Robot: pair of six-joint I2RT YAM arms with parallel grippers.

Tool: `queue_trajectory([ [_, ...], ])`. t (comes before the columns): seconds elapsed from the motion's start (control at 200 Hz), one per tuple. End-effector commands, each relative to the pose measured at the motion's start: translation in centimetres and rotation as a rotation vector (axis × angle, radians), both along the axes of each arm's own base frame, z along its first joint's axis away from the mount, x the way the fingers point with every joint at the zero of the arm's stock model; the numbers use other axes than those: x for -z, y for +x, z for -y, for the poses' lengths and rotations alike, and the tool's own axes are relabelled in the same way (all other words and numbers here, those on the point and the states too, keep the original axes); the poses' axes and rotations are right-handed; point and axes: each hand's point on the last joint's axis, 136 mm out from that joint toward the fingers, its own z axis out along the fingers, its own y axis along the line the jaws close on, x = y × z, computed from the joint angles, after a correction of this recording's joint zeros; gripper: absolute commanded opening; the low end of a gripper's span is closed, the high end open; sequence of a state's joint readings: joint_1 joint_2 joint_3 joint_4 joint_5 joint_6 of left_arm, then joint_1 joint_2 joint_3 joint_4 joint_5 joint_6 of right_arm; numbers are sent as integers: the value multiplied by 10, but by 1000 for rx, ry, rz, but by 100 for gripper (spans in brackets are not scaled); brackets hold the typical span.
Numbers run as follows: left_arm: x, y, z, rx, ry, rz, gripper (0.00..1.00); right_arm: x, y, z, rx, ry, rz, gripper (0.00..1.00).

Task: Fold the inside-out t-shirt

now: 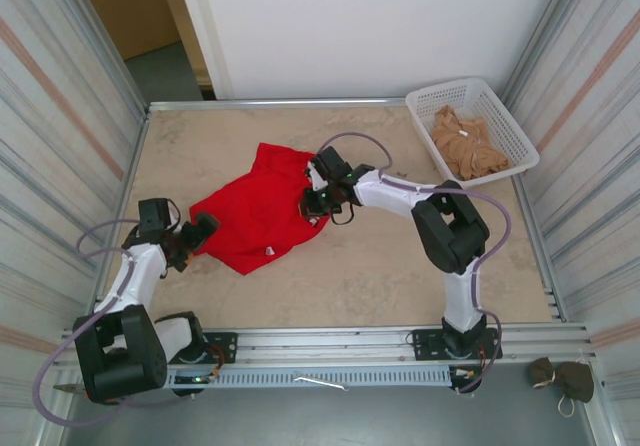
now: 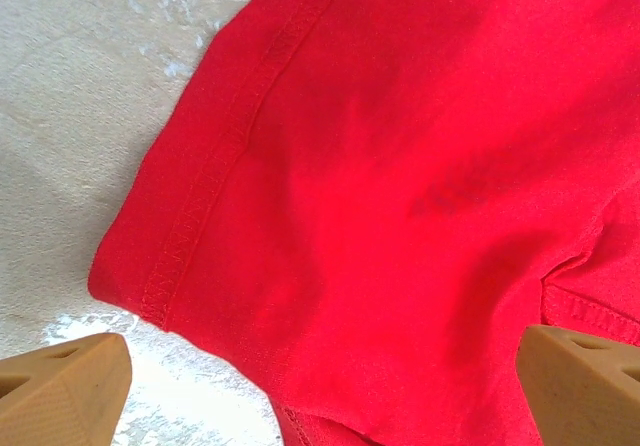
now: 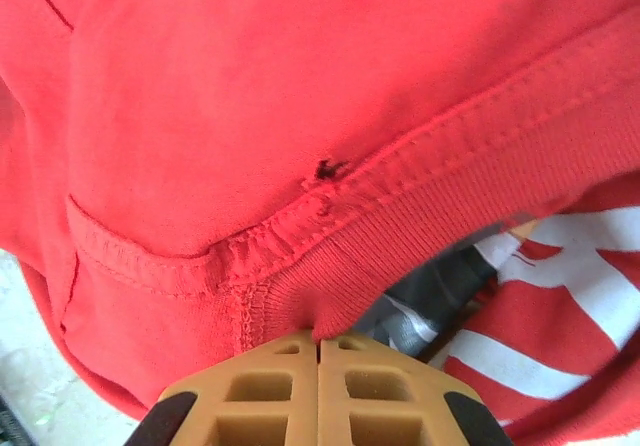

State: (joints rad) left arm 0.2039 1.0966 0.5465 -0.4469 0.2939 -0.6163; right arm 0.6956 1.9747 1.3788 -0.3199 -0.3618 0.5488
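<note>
Label (image 3: pixel 440 301) inside red t-shirt (image 3: pixel 250 116) (unreadable) lies beside the pinching right hand (image 3: pixel 320 344).

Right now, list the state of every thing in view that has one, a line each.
red t-shirt, crumpled on the table, seams outward, not yet folded.
right gripper, shut on the t-shirt's ribbed collar.
left gripper, open, at the t-shirt's hemmed corner, holding nothing.
white basket, upright, holding a cloth.
tan cloth, bunched inside the basket.
</note>
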Motion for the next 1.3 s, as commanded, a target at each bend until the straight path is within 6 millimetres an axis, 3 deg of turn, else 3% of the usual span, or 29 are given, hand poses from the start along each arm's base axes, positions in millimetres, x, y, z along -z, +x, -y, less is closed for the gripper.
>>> queue_trajectory([
  [0.0,-9,7,2,33,-12,38,99,-56,10,21,56,140,51,0],
  [0.135,-15,12,10,46,-56,72,99,-121,15,81,173,195,173,0],
  [0.21,-18,14,17,78,-73,83,99,-139,13,117,239,180,221,0],
  [0.316,-19,13,32,150,-66,82,99,-138,9,160,331,134,242,0],
  [0.431,-17,10,57,233,-63,80,99,-120,2,184,382,132,207,0],
  [0.561,-16,5,99,348,-70,116,98,-94,-5,196,401,94,172,0],
  [0.721,-19,-5,143,439,-30,164,86,-81,-7,203,421,79,154,0],
  [0.887,-16,-10,165,427,5,189,76,-80,-7,206,429,78,151,0],
  [1.202,-7,3,209,505,-35,186,56,-77,-5,206,435,78,140,0],
  [1.298,-4,3,218,521,-29,179,55,-76,-6,207,437,77,138,0],
])
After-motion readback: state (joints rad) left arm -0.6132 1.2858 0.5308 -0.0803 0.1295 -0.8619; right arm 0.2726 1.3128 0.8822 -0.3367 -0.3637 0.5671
